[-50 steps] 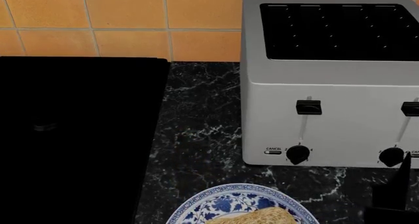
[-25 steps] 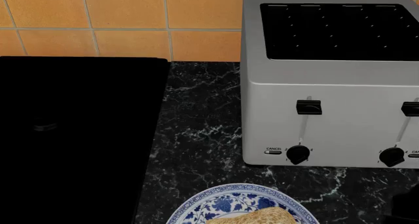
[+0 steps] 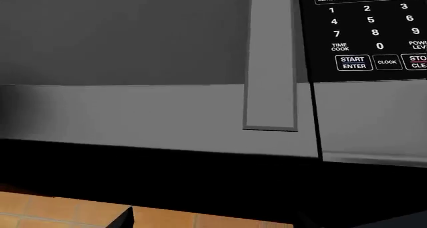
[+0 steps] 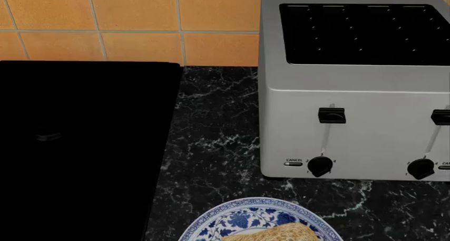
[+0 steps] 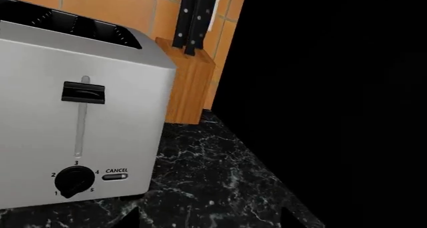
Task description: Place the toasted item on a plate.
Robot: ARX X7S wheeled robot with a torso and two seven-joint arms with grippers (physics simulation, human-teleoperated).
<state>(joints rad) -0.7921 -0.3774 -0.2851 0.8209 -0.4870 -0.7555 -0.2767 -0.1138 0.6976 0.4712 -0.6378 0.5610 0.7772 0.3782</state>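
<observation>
Toast lies on the plate; end effector states cannot be told.

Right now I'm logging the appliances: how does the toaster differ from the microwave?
The toaster stands on the black marble counter, its levers and numbered dials facing front. The microwave has a keypad and a vertical door handle, and sits above the orange tile. Both have silver-grey housings.

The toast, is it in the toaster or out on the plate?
Out. The toast lies on the plate; the toaster slots look empty.
</observation>
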